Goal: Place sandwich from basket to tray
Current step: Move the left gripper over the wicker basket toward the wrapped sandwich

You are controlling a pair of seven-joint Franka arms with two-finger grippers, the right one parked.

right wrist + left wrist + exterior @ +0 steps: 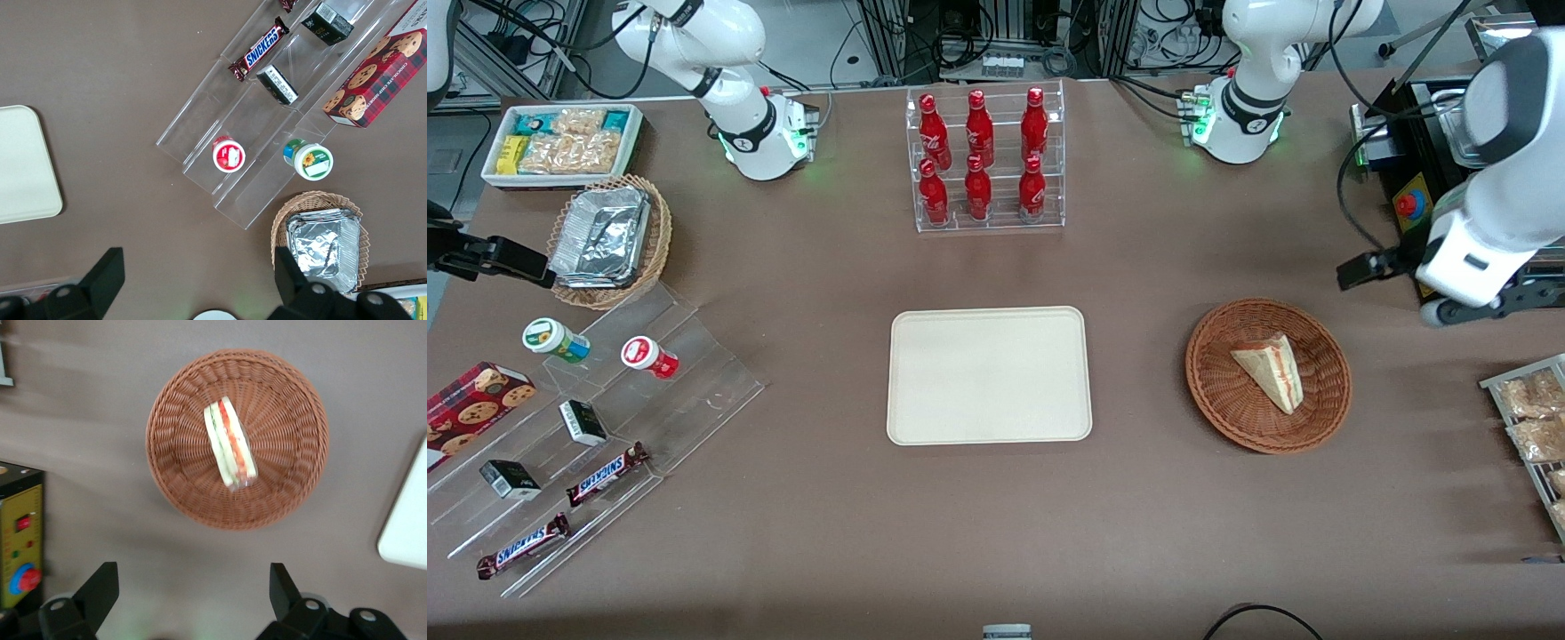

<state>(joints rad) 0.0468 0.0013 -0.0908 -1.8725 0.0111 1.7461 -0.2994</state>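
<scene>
Brown cloth covers the surface [996, 533]. Reddish woven basket [1268, 374] sits right of centre in the front frame, toward the working arm's end. Sandwich [1270, 371] lies inside it on the basket floor: pale wedge, red/green filling edge facing up in the wrist shot [230, 441], roughly centred in the basket [237, 439].

Tray [989, 374] is centre frame in the front view, flat on the surface, nothing on it. Clear gap of bare cloth between tray and basket, not touching. One rounded tray corner [405, 520] shows in the wrist shot.

Claw [193, 590] hangs above the surface, apart from the basket, not over it. Fingers [100, 587] spread wide, nothing between them, no contact with sandwich or basket. In the front frame the left arm's white housing [1489, 222] is at the right edge, above the basket in the frame; the claw's dark fingers are visible just left of it.

Other stuff:
- acrylic rack with red bottles [983, 160], upper centre, farther from the front camera than the tray
- tan wicker basket holding foil trays [609, 240], upper left
- white box of snack packets [560, 142], above it in frame
- stepped clear stand [596, 436], lower left, with two Snickers bars [605, 476], cookie box [471, 409], small cups
- yellow control box with red button [20, 547] beside the claw in the wrist shot
</scene>
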